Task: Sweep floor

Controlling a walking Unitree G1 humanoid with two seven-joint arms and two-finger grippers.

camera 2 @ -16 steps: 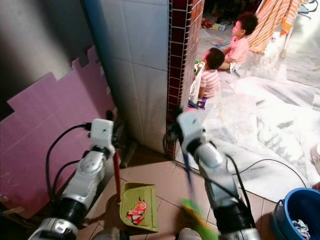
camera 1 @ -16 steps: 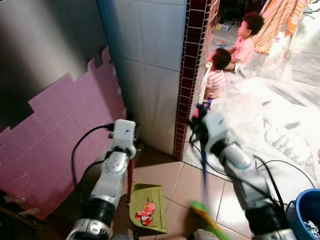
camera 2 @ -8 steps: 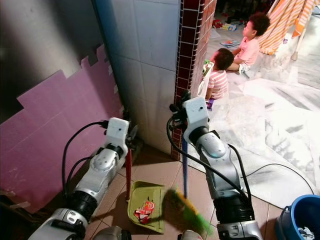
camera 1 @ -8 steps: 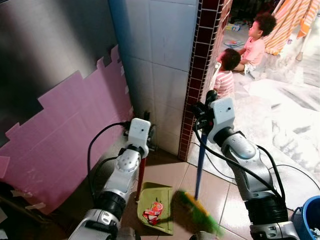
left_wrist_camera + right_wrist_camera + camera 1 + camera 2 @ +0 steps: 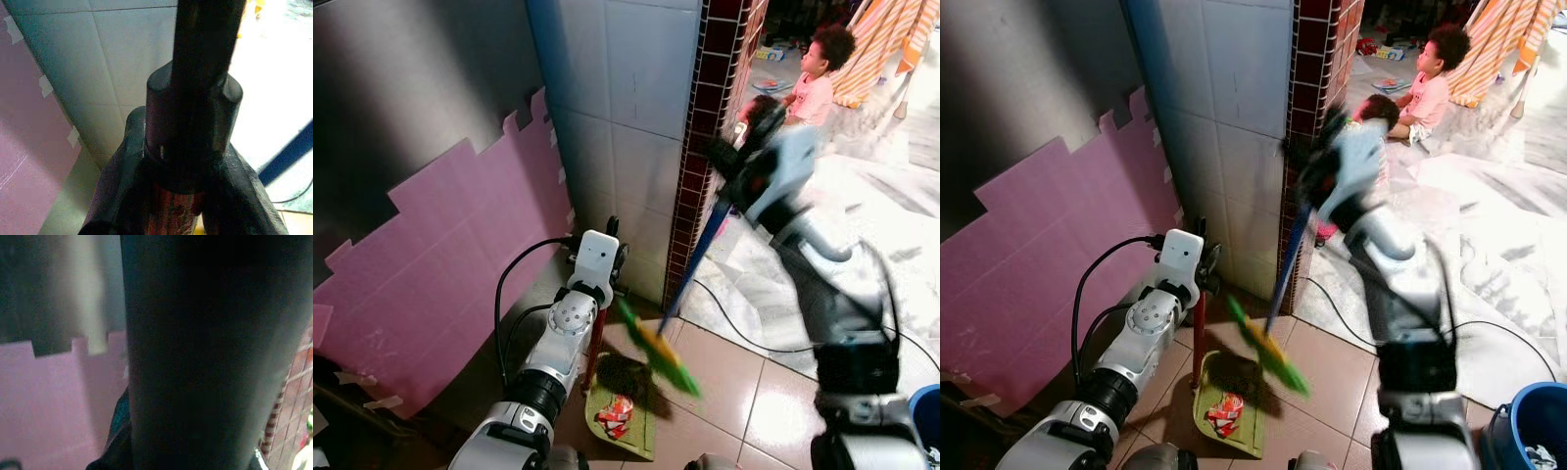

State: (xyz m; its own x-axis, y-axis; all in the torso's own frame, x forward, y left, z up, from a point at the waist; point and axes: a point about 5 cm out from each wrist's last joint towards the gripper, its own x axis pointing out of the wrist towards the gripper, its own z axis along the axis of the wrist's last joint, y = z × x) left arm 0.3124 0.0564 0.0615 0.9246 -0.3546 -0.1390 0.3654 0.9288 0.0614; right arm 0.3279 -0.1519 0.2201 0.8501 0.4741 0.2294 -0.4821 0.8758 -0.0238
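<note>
From the head views, the left gripper (image 5: 610, 257) is clenched on the top of the red dustpan handle (image 5: 1199, 338), which drops straight below its jaws to the green dustpan (image 5: 628, 421) lying flat on the brown floor tiles (image 5: 744, 362), with a red-and-white wrapper (image 5: 1225, 414) already in the tray. The right gripper (image 5: 1324, 147) is raised and blurred, grasping the upper end of the blue broom handle (image 5: 697, 257); the shaft slants down from its jaws toward the left arm, and the green broom head (image 5: 1268, 348) hangs in the air just above the pan rather than on the floor. To do this step well, I judge the head should come down onto the tiles on the open side of the pan and be drawn toward the pan's lip while the left jaws keep the pan flat. Room is tight beyond the jaws: the grey tiled wall (image 5: 626, 108) and the brick-edged corner (image 5: 1307, 117) stand close behind both grippers, the pink board (image 5: 431, 264) flanks the left arm, a black cable (image 5: 744, 318) trails over the floor under the right arm, and two children (image 5: 1410, 88) sit past the corner. The left wrist view confirms black fingers (image 5: 122, 181) closed round the dark handle cap, the wall near. The right wrist view is dark, the shaft close up, pink board behind.
</note>
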